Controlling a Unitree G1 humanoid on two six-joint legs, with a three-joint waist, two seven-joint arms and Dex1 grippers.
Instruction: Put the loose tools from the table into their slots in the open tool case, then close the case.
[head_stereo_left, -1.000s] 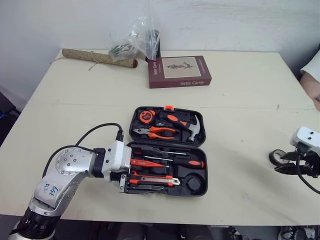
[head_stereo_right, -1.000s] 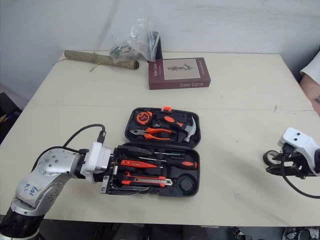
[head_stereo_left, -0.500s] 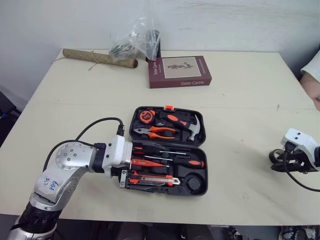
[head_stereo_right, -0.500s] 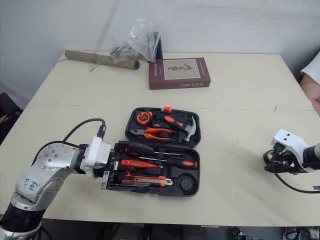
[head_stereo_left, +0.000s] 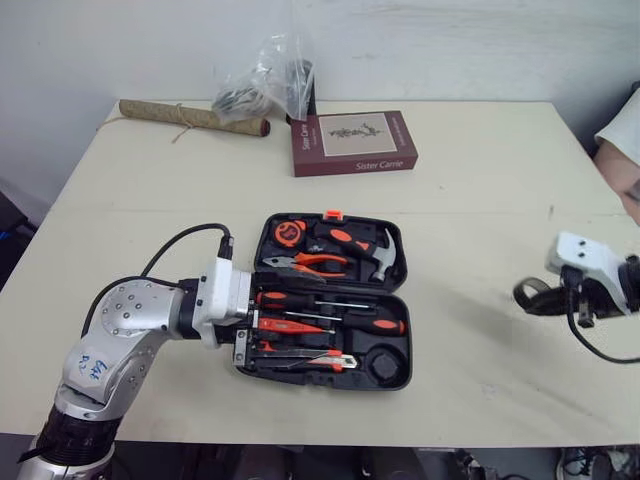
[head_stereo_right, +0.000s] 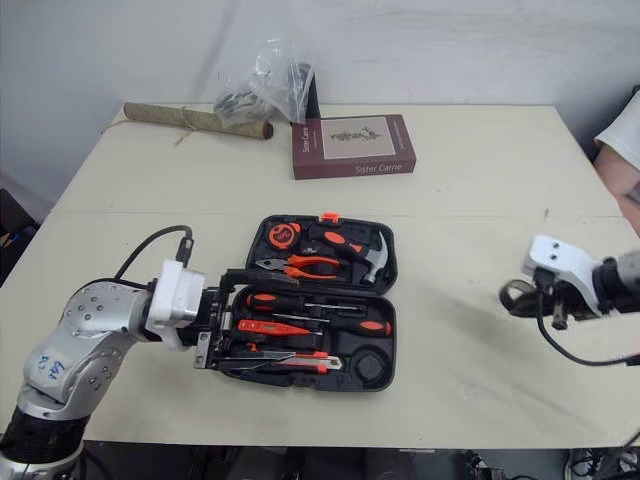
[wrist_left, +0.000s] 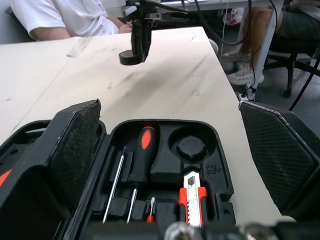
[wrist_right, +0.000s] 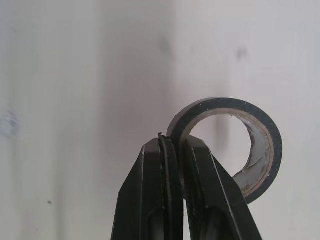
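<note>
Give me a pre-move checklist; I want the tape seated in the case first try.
1. Right pincer shut on the black tape roll: ok.
2. Roll hanging above the table, not resting on it: ok.
3. Round slot in the tool case vacant: ok.
4. Case lid lying open: ok.
5. Left pincer, open, astride the case's left end; whether it steadies the case: cannot tell.
</note>
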